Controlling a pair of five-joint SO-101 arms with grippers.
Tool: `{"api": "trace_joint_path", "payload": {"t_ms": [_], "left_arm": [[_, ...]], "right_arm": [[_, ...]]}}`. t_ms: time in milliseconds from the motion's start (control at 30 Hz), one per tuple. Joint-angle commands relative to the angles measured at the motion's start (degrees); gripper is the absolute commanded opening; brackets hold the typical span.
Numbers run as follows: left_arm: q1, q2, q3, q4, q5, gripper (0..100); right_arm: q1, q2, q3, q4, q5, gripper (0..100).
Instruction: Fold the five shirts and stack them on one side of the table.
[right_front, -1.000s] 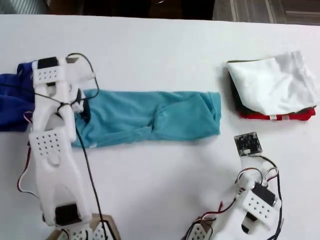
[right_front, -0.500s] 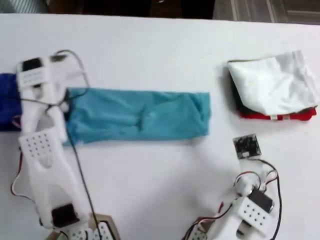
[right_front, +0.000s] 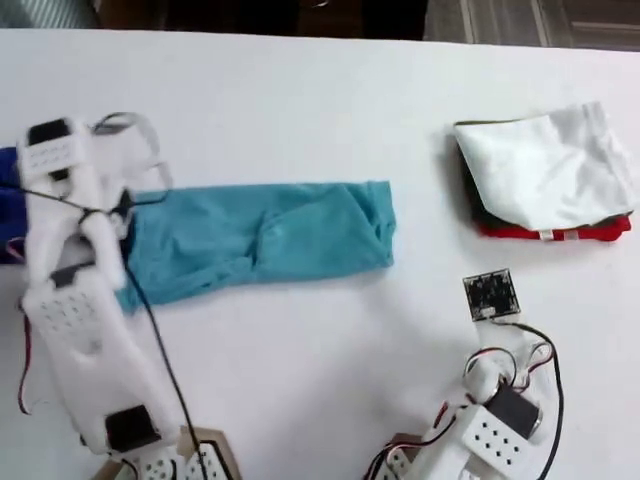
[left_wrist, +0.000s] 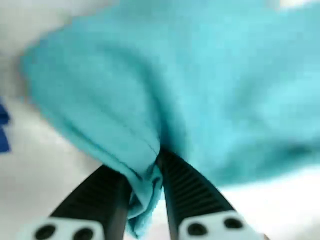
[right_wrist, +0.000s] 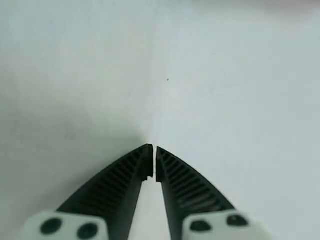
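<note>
So, quick note: over the last sec my left pincer (left_wrist: 157, 152) has hauled the teal shirt (right_front: 270, 235) toward the left edge of the tabletop (right_front: 300, 90). The shirt's free end, which nearly reached as far as the folded stack (right_front: 545, 175), now stops well short of it, w/ a wider strip of bare white between them. The left pincer is clamped on a bunched fold at the shirt's left end, cloth pinched between both jaws. The shirt lies as a long band across the middle of the tabletop, folded lengthwise by the look of it, w/ a few wrinkles midway. My right pincer (right_wrist: 150, 150) has backed off toward the near edge on the right side, jaws together, nothing in them, bare tabletop beneath. The blue shirt (right_front: 8, 190) peeks out at the left edge, beside my left arm. The stack sits toward the far right corner, white on top, red at the bottom, something dark between. My read: the drag straightens & repositions the band for its next fold. The stack looks like approx three done, so teal is fourth and blue last.
</note>
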Motion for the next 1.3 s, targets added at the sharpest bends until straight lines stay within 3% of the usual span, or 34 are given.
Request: {"api": "trace_joint_path", "payload": {"t_ms": [0,200,433,700,1067,1267], "left_arm": [[10.46,-18.73,6.9,0.7,-0.26,3],[26.11,-28.13,9.89,0.62,-0.09,3],[36.31,-28.04,9.98,-4.48,5.8,3],[43.34,-27.96,10.07,-13.71,11.87,3],[50.02,-24.35,9.89,-27.96,14.68,3],[50.99,-16.0,6.9,-29.1,14.68,3]], "right_arm": [[0.4,-2.51,0.62,1.19,0.0,2.0],[0.4,-2.77,0.62,1.36,0.0,2.0],[0.48,-3.12,0.62,1.27,-3.34,2.0],[0.48,-3.12,0.62,1.1,-3.69,2.0],[0.48,-3.12,0.62,1.1,-3.78,2.0],[0.48,-3.12,0.62,1.1,-3.87,2.0]]}}
